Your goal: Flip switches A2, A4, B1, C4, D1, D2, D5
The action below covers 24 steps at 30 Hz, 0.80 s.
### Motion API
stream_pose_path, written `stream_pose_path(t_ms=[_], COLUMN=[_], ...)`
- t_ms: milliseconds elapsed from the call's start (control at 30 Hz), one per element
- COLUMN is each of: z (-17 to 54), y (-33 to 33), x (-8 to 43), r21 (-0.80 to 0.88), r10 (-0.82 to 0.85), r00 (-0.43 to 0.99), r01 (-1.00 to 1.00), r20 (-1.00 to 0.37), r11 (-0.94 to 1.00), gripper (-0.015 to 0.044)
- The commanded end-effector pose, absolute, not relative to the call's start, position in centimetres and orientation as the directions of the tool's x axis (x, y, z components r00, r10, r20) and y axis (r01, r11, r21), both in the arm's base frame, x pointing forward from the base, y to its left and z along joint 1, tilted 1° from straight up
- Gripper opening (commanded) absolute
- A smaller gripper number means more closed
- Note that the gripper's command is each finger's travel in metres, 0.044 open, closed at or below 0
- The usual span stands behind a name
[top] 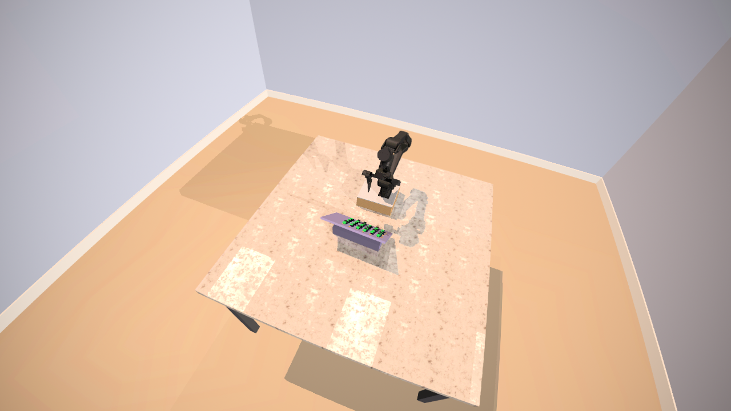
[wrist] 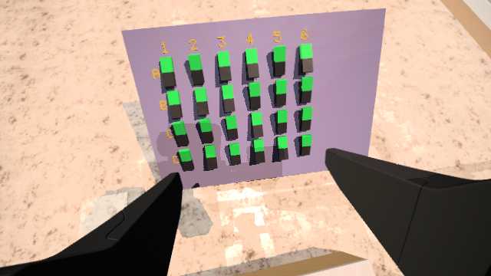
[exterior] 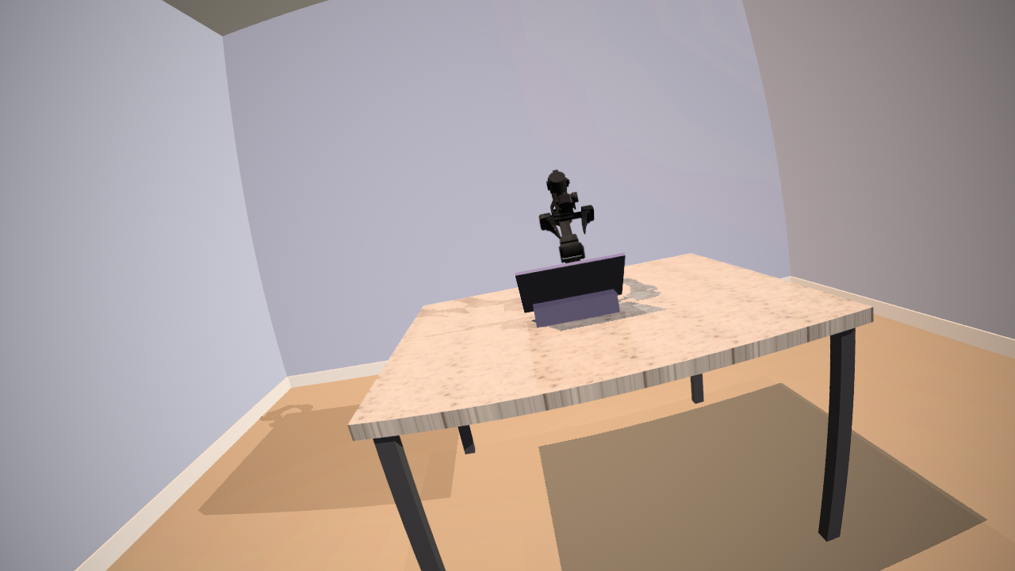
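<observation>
both fingers wide apart, end effector (wrist: pixel 253 165) empty

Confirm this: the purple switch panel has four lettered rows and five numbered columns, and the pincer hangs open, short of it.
Not quite. The wrist view shows the purple switch panel with six numbered columns, 1 to 6, not five. The rest stands: four rows, A to D, and the pincer hangs open, short of the panel.
</observation>
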<state>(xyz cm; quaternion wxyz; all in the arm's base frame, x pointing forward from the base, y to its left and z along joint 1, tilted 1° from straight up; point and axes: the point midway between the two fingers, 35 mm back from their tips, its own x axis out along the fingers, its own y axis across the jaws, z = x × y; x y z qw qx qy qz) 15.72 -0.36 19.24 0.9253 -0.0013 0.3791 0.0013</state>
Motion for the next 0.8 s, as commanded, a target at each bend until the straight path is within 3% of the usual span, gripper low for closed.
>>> stream_pose_path(t_ms=[0,467,767], z=[19.2,16.3,14.0], y=[-0.4,4.0,3.9], x=[15.9,27.6,29.9], r21=[-0.001,-0.009,-0.009], r10=[0.001,-0.026,-0.026], r00=[0.712,0.687,0.670], r01=[-0.003,0.028,0.028], r20=[-0.702,-0.726,-0.742], r11=[1.000,1.000,1.000], gripper=[0.0374,0.0006,0.0000])
